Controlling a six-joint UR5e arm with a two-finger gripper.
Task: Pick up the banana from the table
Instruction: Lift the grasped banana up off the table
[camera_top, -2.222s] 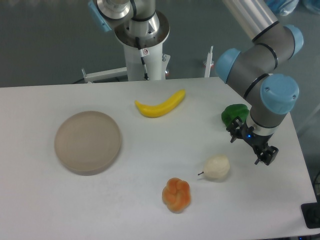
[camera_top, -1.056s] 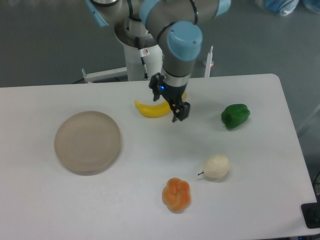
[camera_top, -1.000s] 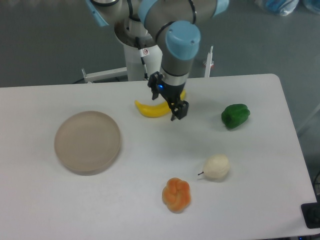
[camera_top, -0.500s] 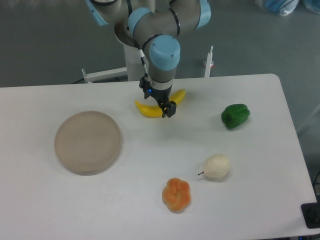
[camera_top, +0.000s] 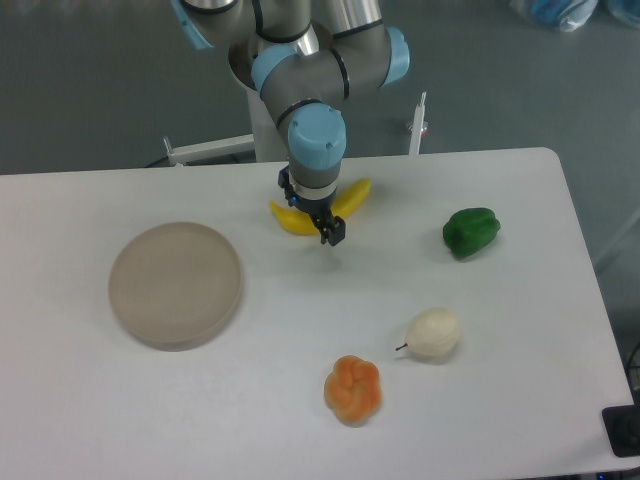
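banana (camera_top: 352, 193) lies on the white tabletop (camera_top: 520, 400) toward its far edge, near the middle, its curve sagging toward the camera; only the two yellow ends show, one to the left of the arm's wrist and one to the right, since the wrist covers the middle. the claw (camera_top: 312, 211) hangs straight over that middle part. one dark finger (camera_top: 332, 231) shows just in front of the banana's near edge, and the other seems to sit at the far side by the small blue light, so the jaws look spread across the fruit's width. whether the fingers touch the banana cannot be told from this angle, and the banana looks to be resting on the tabletop.

counted on the tabletop: one banana, one green bell pepper (camera_top: 471, 231), one cream pear (camera_top: 434, 334), one knobbly orange fruit (camera_top: 353, 389), and one round tan plate (camera_top: 176, 283). the pepper sits to the right of the banana, well apart from it. the pear lies nearer the camera, below the pepper, and the orange fruit lies just to the left of the pear and nearer the camera, not touching it. the plate is at the left side, apart from everything else, and carries nothing.
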